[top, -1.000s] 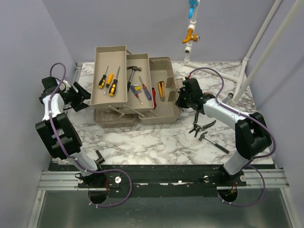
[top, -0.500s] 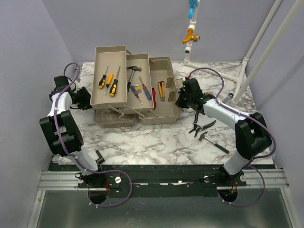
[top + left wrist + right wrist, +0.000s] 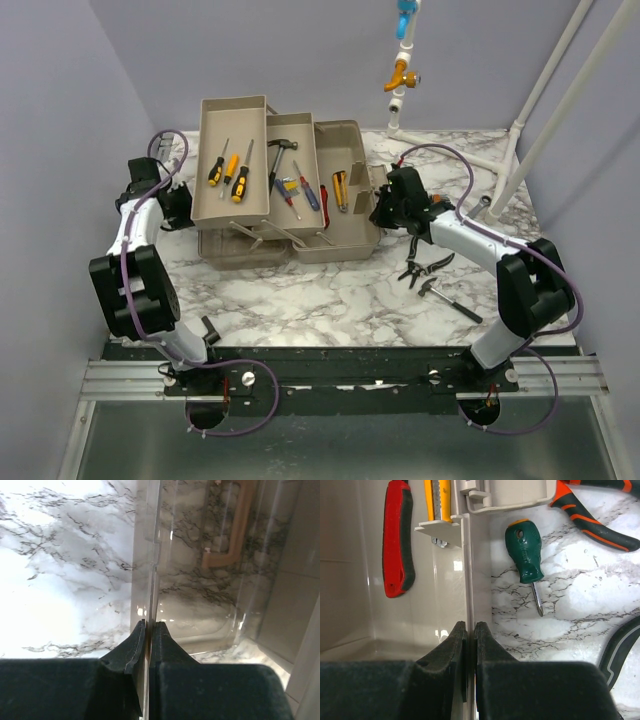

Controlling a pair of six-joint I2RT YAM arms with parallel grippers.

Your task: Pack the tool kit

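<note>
Sitting open at the back centre of the marble tabletop (image 3: 330,290), the grey-brown toolbox (image 3: 335,247) has its beige trays (image 3: 235,115) fanned up to the left, with screwdrivers (image 3: 238,183) lying in them. The left end effector (image 3: 149,626) is pinched narrow on the edge of the smoky lid (image 3: 200,585) (a tan handle (image 3: 236,530) shows through it). The right end effector (image 3: 469,627) is clamped on the box's right wall, just beside a green screwdriver (image 3: 525,547), with pliers (image 3: 425,267) and a hammer (image 3: 450,300) loose nearby. Doing this step well probably means firm, level grips so the box neither slides nor tips.
</note>
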